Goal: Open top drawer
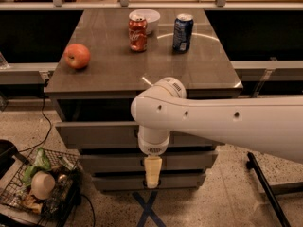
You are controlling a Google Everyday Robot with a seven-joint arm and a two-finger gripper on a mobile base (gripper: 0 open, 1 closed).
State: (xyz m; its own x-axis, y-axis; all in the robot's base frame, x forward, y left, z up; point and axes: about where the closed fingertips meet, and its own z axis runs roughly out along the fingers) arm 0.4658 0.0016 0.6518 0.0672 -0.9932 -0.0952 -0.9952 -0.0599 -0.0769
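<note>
— Hanging where, that gripper (pixel 152 171)?
— Tip-down under the white arm (pixel 213 122), before the two lower drawer fronts (pixel 189 161), below the top drawer (pixel 94 135).
— Jaws open or closed?
— Cannot tell.
— And the top drawer?
— Directly under the table (pixel 109 74), a dark gap above its front.

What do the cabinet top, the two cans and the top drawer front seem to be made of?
Cabinet top: glossy brown, perhaps polished stone or laminate; it mirrors light arcs. Red can and blue can: likely thin metal, shiny rims. Top drawer: matte grey, painted metal or laminate, no glare. The gripper hangs in front of the lower drawers.
</note>
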